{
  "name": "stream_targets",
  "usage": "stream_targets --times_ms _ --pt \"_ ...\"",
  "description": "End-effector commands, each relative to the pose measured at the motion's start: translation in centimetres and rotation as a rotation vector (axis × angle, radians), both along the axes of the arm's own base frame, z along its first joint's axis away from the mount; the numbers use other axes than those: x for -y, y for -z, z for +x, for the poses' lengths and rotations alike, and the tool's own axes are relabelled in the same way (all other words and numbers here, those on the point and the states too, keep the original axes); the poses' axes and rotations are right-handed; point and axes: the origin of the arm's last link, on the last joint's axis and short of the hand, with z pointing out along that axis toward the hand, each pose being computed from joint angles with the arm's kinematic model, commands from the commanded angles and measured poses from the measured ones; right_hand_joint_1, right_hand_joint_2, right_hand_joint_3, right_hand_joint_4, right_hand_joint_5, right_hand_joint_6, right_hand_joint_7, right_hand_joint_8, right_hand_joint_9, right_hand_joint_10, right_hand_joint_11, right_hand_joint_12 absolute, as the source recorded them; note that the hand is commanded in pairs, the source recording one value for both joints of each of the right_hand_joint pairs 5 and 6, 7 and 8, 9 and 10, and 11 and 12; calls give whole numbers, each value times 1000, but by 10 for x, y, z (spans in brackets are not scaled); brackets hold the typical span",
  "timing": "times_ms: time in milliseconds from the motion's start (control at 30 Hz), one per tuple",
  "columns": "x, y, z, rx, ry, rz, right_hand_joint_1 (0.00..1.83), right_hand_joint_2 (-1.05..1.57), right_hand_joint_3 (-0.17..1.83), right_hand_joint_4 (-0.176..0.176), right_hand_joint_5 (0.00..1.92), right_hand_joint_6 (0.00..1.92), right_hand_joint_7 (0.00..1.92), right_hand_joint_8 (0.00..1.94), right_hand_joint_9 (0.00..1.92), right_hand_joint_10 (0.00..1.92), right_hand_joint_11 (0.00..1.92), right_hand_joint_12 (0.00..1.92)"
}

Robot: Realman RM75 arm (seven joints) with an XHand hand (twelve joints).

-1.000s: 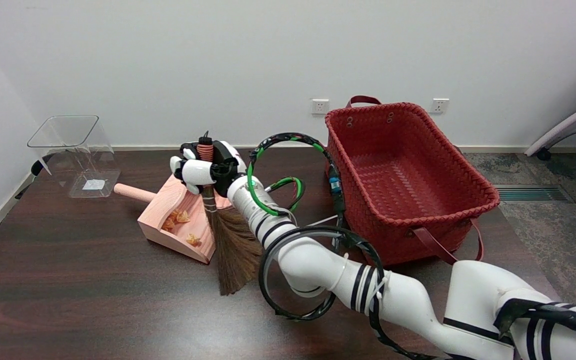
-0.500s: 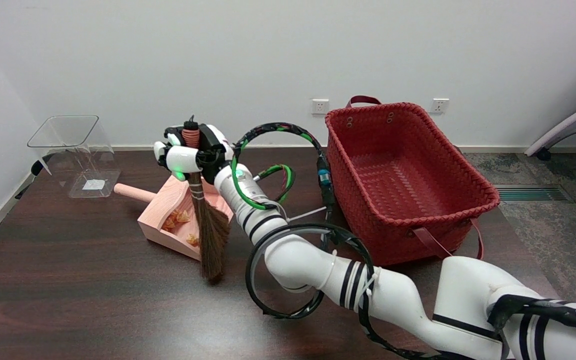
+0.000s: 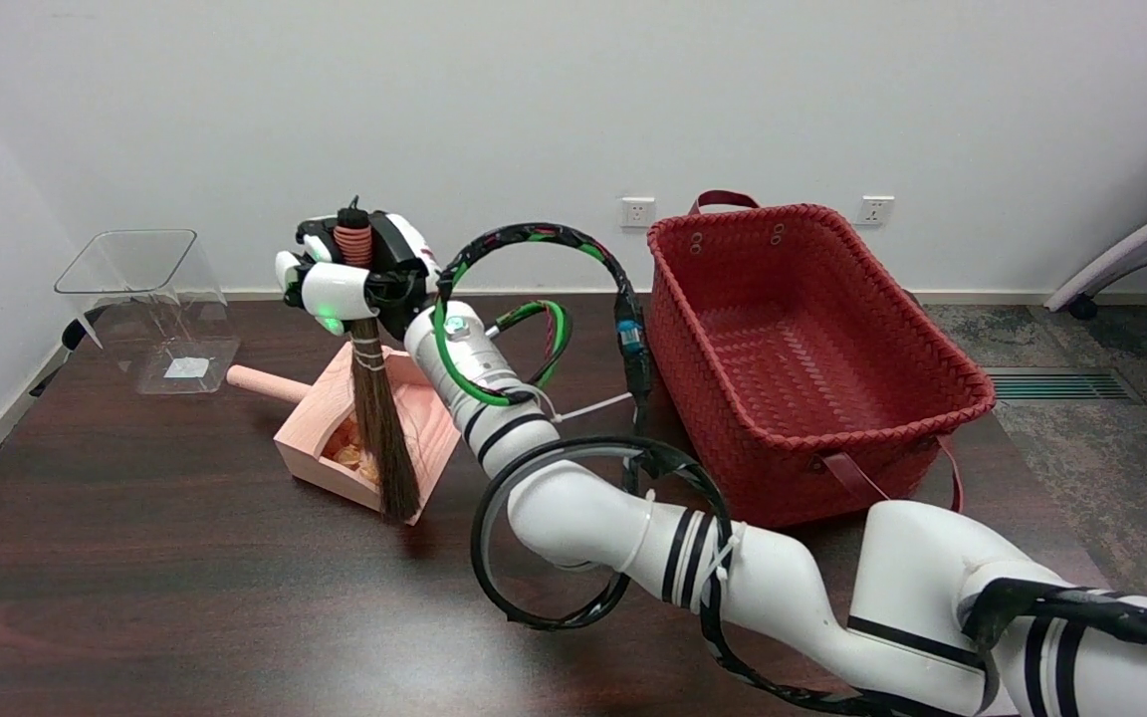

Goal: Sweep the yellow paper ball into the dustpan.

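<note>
On the dark wooden bench (image 3: 135, 558) there is one pink wooden dustpan (image 3: 320, 438), one small broom (image 3: 377, 428), one red woven basket (image 3: 802, 358) and one clear plastic container (image 3: 150, 304). The right hand (image 3: 354, 279) has its fingers wrapped around the top of the broom handle, gripping it just under its orange ribbed end, so the broom hangs almost upright with its brown bristles pointing down. The bristle tips reach the front lip of the dustpan and cover part of its open mouth. The yellow paper ball (image 3: 346, 456) lies inside the dustpan, toward its front, just left of the bristles; it shows as crumpled yellow-orange scraps, and how many separate pieces there are cannot be told because the broom hides some of them. The dustpan sits flat on the bench with its round handle pointing left and back toward the clear container, which stands near the left rear corner, almost touching the handle's end. The red basket stands to the right of the dustpan, well apart from it, with the white arm and its looped black and green cables between them. Two wall sockets (image 3: 637, 211) sit on the white wall behind.
</note>
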Motion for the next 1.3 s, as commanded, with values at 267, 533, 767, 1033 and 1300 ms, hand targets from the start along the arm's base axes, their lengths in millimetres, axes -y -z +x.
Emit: stream_targets --times_ms 267,533,767,1033,1300 --pt "-3 -9 47 -330 -260 10 1459 908 916 0 1920 1920 1920 1920 1920 1920 1920 1920" --pt "-3 -27 72 -571 -385 -60 1459 926 903 0 1920 1920 1920 1920 1920 1920 1920 1920" --pt "-3 -57 97 -646 -453 -115 1468 937 877 0 1920 1920 1920 1920 1920 1920 1920 1920" --pt "-2 -108 128 -658 -500 -160 1471 938 875 0 1920 1920 1920 1920 1920 1920 1920 1920" --pt "-7 -178 150 -680 -492 -230 1471 938 881 0 1920 1920 1920 1920 1920 1920 1920 1920"
